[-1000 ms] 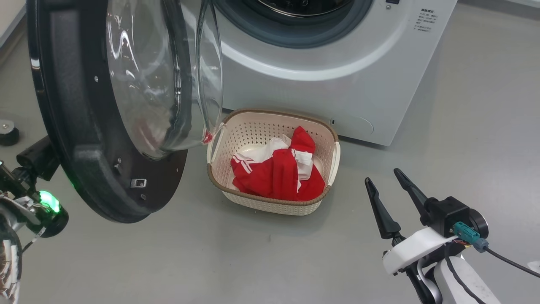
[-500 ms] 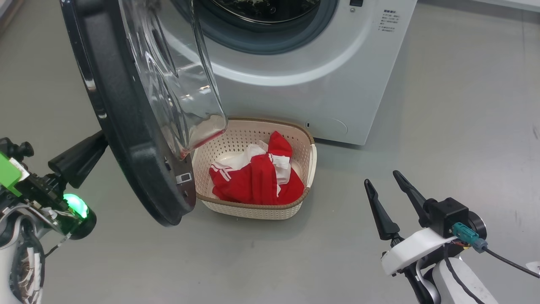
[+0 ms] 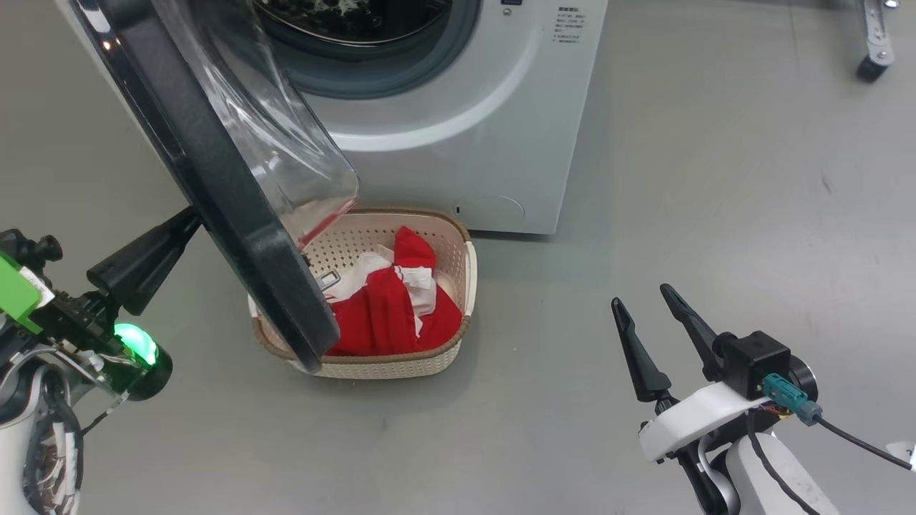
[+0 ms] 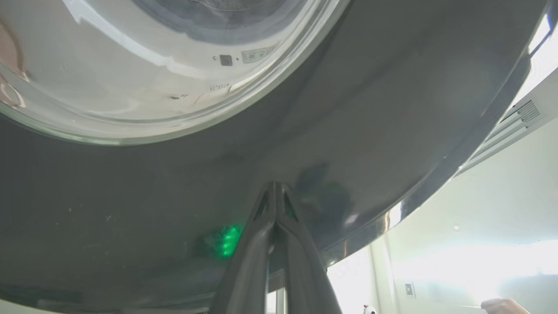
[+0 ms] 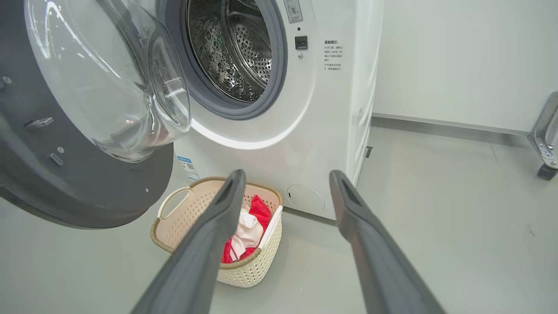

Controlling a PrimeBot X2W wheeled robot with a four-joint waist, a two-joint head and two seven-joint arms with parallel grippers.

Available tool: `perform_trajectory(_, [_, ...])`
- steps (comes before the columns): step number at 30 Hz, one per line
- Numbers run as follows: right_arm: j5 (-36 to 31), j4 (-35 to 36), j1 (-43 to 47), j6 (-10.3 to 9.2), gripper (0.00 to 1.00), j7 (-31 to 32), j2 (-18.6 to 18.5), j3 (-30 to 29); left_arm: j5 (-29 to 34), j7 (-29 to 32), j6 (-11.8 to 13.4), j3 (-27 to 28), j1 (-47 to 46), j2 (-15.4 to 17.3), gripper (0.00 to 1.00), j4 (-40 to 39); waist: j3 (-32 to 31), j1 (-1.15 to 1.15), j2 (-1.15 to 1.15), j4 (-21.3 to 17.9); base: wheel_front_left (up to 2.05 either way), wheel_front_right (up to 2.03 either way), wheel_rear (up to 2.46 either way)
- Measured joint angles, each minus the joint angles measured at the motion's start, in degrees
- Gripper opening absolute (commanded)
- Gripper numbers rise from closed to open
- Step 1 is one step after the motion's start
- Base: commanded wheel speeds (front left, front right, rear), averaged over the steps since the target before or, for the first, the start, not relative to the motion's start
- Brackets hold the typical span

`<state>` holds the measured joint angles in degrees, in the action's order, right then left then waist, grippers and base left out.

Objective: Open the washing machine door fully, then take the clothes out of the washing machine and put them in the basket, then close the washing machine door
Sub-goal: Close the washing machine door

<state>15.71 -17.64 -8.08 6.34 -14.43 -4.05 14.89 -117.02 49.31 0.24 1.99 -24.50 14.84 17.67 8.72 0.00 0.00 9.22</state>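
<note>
1. Head view: the washing machine door [image 3: 250, 243] stands ajar and slants across the upper left, its clear glass bowl facing the white washing machine [image 3: 444, 143].
2. The basket [image 3: 436, 357] sits on the grey floor [image 3: 715, 179] just in front of the machine. The door's lower edge covers its left part.
3. The clothes [image 3: 386, 315], red with white trim, lie heaped inside the basket.
4. The left gripper [image 3: 193, 217] has its fingers pressed together and holds nothing. Its tip is at the door's outer face.
5. The right gripper [image 3: 640, 296] hangs low at the right, well apart from basket and machine. Its fingers are spread and empty.
6. Left wrist view: the two dark fingers meet in one point right at the door's glossy black rim. A green glow reflects beside them. The tip touches the rim.
7. Right wrist view: the spread fingers frame the basket and the machine's lower front, with nothing between them.
8. The steel drum [image 5: 244, 52] and grey gasket [image 5: 275, 74] show through the opening. The door hangs at the left, above the basket's near handle.
</note>
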Motion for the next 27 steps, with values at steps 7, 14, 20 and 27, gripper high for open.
perform_trajectory(7, [0.82,0.64,-0.87,-0.04,1.0,-0.01,0.16,-0.47,-0.12,-2.1,0.01,1.51,-0.19,-0.85,0.0,-1.71,0.95,0.0,0.0,-5.02,0.0,0.0,0.0])
perform_trajectory(14, [1.43,1.12,-0.88,-0.05,1.0,-0.01,0.32,-0.98,-0.09,-5.57,0.24,2.81,-2.0,-1.14,0.0,-2.87,2.54,0.0,0.0,-10.16,0.0,0.0,0.0])
perform_trajectory(20, [1.58,2.23,-1.27,-0.54,1.0,-0.01,0.4,-1.41,0.29,-8.04,0.56,3.53,-5.3,-1.19,0.0,-4.01,4.62,0.0,0.0,-13.17,0.0,0.0,0.0])
perform_trajectory(27, [1.75,3.38,-3.09,-0.53,1.0,-0.01,0.51,-1.53,2.2,-12.0,0.99,4.42,-9.76,-0.89,0.0,-5.2,8.82,0.0,0.0,-16.28,0.0,0.0,0.0])
